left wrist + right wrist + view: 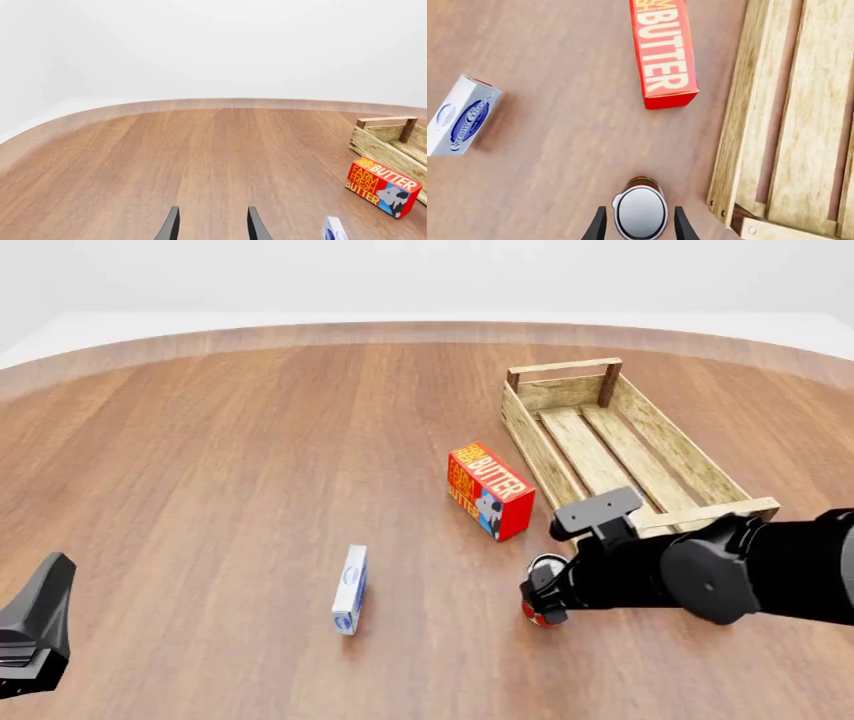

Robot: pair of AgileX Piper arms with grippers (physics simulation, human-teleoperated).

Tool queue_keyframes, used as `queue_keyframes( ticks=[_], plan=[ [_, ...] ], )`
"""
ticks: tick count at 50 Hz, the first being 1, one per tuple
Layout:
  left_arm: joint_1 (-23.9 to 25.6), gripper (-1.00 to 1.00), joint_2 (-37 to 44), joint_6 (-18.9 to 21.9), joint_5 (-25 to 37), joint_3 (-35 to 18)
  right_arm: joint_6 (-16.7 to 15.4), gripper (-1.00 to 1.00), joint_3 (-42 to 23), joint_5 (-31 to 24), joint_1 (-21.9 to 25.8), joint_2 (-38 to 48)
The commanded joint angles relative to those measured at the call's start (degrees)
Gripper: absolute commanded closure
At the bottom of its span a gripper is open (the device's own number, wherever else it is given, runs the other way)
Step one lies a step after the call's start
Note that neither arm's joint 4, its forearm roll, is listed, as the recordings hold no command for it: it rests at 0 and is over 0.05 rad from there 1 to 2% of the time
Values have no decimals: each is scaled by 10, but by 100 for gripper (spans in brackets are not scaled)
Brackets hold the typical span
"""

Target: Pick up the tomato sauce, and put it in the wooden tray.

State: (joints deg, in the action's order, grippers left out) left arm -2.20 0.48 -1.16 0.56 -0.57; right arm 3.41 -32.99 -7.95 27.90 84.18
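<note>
The tomato sauce (640, 210) was a small tin with a red label, a green band near the top and a plain silver lid. It stood upright on the table, just beside the near corner of the wooden tray (627, 450) but not touching it. That tray was a long crate of pale slats with raised end bars, angled away toward the right.
</note>
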Motion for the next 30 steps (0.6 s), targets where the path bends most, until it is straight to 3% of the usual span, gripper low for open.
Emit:
queue_keyframes(
  ticks=[1,30],
  plan=[
    [-1,-100,1,1,-1,1,8,-100,7,13,3,12],
    [-2,-100,0,0,0,0,17,-100,17,31,4,33]
  ],
)
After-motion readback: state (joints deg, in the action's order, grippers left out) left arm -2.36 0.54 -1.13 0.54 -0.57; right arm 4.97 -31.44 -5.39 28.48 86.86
